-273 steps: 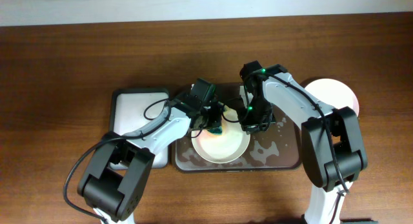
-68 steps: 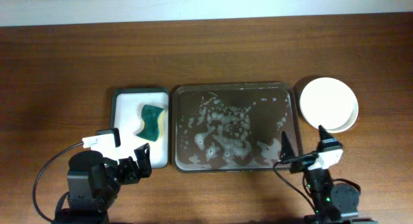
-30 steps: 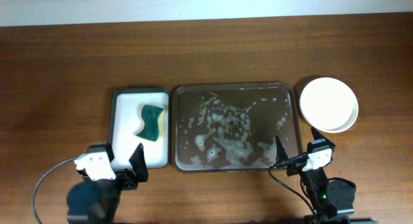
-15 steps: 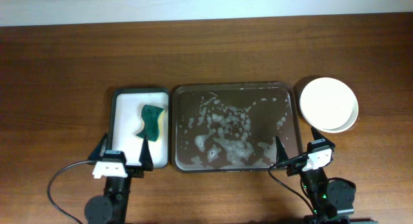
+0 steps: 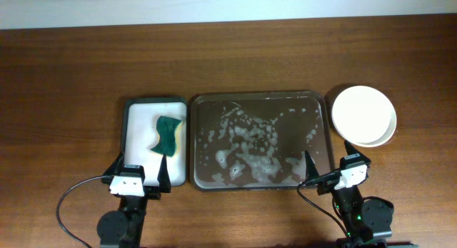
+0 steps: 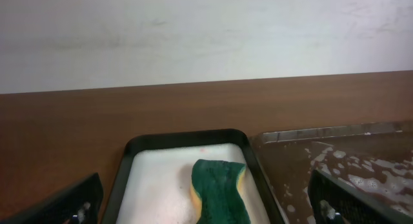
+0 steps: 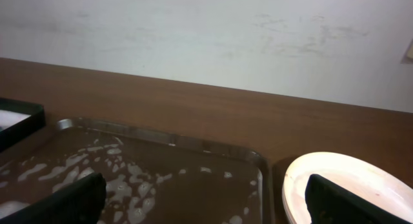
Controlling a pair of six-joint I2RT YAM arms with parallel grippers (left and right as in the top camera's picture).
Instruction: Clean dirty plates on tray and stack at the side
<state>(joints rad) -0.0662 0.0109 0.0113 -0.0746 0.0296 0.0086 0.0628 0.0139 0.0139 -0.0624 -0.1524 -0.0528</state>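
The dark tray [image 5: 261, 99] lies mid-table, wet with white suds and holding no dish; its rim shows as the tray [image 7: 161, 137] and the tray [image 6: 335, 130] in the wrist views. White plates [image 5: 363, 116] sit stacked on the table right of it, seen too as the plates [image 7: 345, 175] in the right wrist view. My left gripper [image 5: 140, 171] stands open at the near edge, below the small white tray. My right gripper [image 5: 328, 162] is open by the dark tray's near right corner. Nothing is between either pair of fingers [image 6: 68, 201] [image 7: 64, 198].
A small white tray [image 5: 139, 116] with a dark rim lies left of the dark tray and holds a green and yellow sponge [image 5: 168, 135], also seen as the sponge [image 6: 219, 188]. Bare brown wood runs along the far side up to a pale wall [image 7: 206, 30].
The left arm has drawn back and turned, its open gripper settling at the near edge below the small white tray. The right gripper has risen and drawn back too.
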